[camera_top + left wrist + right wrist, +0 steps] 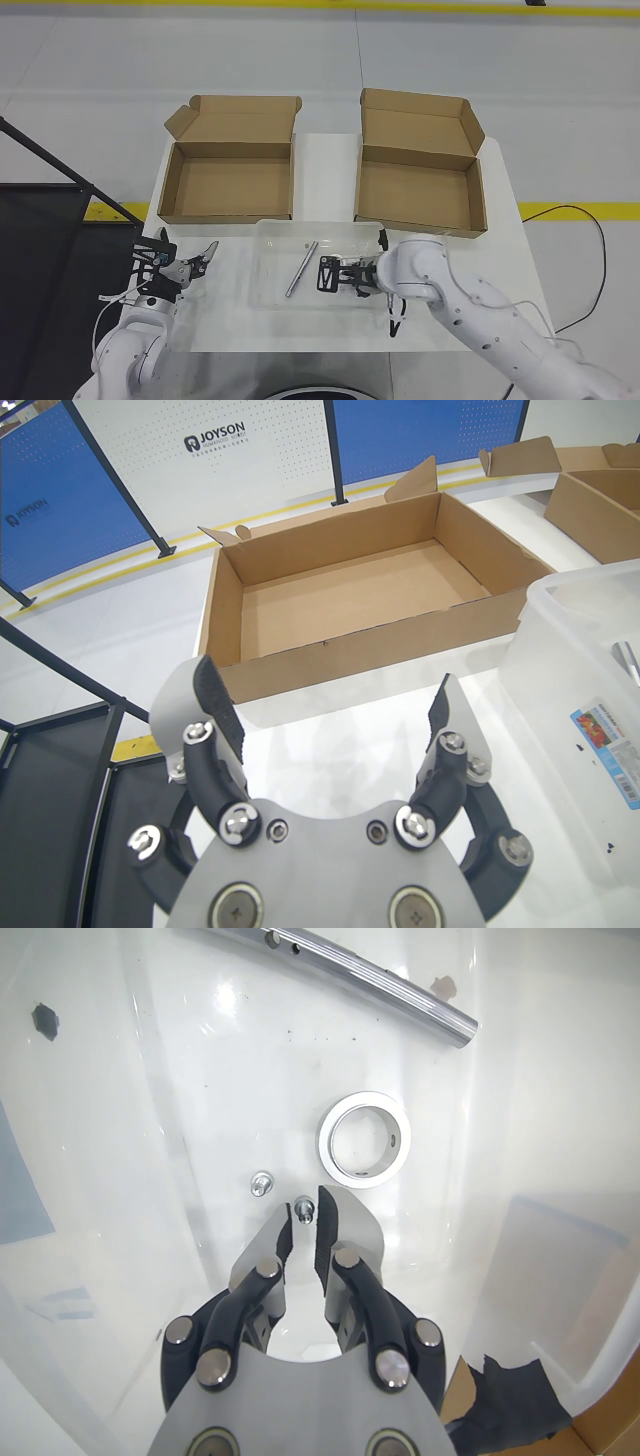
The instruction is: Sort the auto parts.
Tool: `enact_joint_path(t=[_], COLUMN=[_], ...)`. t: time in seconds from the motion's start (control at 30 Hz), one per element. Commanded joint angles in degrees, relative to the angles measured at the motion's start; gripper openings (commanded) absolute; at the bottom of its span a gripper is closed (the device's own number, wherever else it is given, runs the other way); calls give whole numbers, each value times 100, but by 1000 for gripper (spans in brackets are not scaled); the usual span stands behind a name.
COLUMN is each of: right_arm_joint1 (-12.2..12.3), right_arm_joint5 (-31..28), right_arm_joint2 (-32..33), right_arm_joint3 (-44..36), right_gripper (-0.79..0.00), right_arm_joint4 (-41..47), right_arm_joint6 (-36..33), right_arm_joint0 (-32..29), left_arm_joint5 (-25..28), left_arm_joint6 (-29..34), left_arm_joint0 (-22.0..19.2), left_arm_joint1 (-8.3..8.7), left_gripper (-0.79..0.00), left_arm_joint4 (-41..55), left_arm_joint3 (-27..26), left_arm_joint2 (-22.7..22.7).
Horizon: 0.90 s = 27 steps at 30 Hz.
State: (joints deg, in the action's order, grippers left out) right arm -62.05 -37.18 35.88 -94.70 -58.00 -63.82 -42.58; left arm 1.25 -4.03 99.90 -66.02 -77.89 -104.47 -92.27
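My right end effector (306,1200) is down inside the clear bin (262,262), which sits at the lower centre of the top view. Its fingers are parted only narrowly, with a small bolt (303,1212) standing between the pads. I see gaps on both sides of it, so I judge nothing is gripped yet. A second bolt (261,1183) lies just beside the first, a metal ring (327,1143) is near the far fingertip, and a grooved rod (360,973) lies well apart across the bin floor.

To do this pick well, I would centre the bolt's shank between the pads before closing. I would also go low enough to grip the shank and not just the head (a round head will squirt out of ribbed rubber). The neighbouring bolt is close enough that a sideways nudge could knock it or drag it along, so I would close straight and lift straight up past the bin wall.

My left end effector (326,675) hangs spread wide and unladen over the tabletop (325,170) at the lower left of the top view. The left box (228,185) and right box (415,190), both bare inside, wait in the upper half of that frame. I cannot tell from here which box takes bolts.
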Motion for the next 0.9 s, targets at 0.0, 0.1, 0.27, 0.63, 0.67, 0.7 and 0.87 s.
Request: enact_joint_path(t=[0.0,0.1,0.27,0.63,0.67,0.7,0.87], right_arm_joint1=[-11,-22,-11,367,405,440,581], right_arm_joint5=[-18,-24,-10,-590,-656,-745,-1054], right_arm_joint2=[-10,-7,105,1535,1715,1900,2713], right_arm_joint3=[37,81,38,-962,-1058,-1151,-1444], right_gripper=[-720,-760,-785,-785,-785,-785,-785], right_arm_joint4=[17,21,57,227,228,246,-59], right_arm_joint6=[7,23,113,1223,1453,1749,2948], right_arm_joint0=[14,28,35,-428,-515,-606,-1017], left_arm_joint5=[0,0,0,0,0,0,0], left_arm_joint6=[0,0,0,0,0,0,0], left_arm_joint0=[0,0,0,0,0,0,0], left_arm_joint1=[0,0,0,0,0,0,0], left_gripper=[0,0,0,0,0,0,0], left_arm_joint4=[0,0,0,0,0,0,0], left_arm_joint3=[0,0,0,0,0,0,0], left_arm_joint2=[0,0,0,0,0,0,0])
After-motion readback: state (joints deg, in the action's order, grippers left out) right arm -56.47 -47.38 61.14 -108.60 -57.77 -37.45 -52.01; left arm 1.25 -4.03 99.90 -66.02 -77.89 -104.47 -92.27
